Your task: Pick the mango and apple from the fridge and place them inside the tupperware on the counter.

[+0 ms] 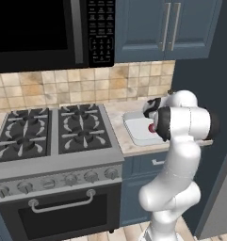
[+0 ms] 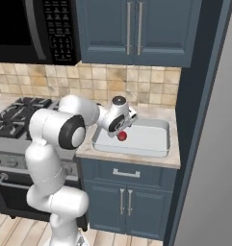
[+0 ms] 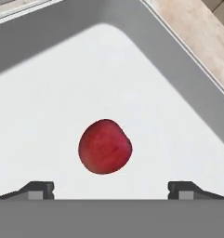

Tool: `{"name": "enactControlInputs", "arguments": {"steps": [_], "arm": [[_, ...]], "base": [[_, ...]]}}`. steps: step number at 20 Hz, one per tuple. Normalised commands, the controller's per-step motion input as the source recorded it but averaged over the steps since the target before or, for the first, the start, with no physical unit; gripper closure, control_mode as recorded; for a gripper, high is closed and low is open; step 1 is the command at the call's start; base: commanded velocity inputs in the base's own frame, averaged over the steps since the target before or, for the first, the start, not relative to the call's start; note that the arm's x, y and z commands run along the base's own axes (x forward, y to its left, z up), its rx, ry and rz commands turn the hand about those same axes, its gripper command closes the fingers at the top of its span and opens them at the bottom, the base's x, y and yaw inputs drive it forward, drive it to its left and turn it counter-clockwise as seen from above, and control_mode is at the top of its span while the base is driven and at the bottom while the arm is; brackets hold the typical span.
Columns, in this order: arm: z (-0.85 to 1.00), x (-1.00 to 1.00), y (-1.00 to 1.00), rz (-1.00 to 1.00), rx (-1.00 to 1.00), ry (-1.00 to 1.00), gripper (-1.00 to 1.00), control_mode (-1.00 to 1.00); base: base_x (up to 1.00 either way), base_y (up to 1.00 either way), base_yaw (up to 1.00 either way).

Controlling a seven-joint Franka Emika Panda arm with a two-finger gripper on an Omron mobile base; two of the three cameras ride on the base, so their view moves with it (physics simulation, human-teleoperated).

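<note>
Apple (image 3: 105, 146) loose in tupperware (image 3: 146, 69), lying on pale floor just ahead of our jaws, centred between the two tips, touching neither. Our gripper (image 3: 111, 189) released, jaws spread wide. Tupperware sits on bench (image 2: 173, 158) right of stove (image 1: 53, 136), near fridge (image 2: 216, 144).

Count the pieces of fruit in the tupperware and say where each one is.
1. The apple is in the tupperware, near its stove-side end below the open jaws. No mango is visible there, though the arm hides part of the container in both base views.
</note>
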Motion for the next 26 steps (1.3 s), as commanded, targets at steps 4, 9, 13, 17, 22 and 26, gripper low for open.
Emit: {"name": "enactControlInputs", "arguments": {"steps": [4, 9, 13, 17, 22, 26], "arm": [[0.86, -0.92, -0.03, -0.05, 0.0, -0.04, -1.0, -1.0], [1.0, -0.97, 0.0, -0.2, 0.0, -0.03, -1.0, -1.0], [0.97, -1.0, 0.32, -0.05, 0.02, 0.0, -1.0, -1.0], [0.69, -1.0, 0.62, -0.04, 0.01, -0.04, -1.0, -1.0], [0.5, -1.0, 0.69, -0.27, 0.13, -0.28, -1.0, -1.0], [0.52, -1.0, 0.54, -0.39, 0.3, -0.28, -1.0, -1.0]], "base": [[0.0, 0.0, 0.0], [0.0, 0.0, 0.0], [0.0, 0.0, 0.0], [0.0, 0.0, 0.0], [0.0, 0.0, 0.0], [0.0, 0.0, 0.0]]}}
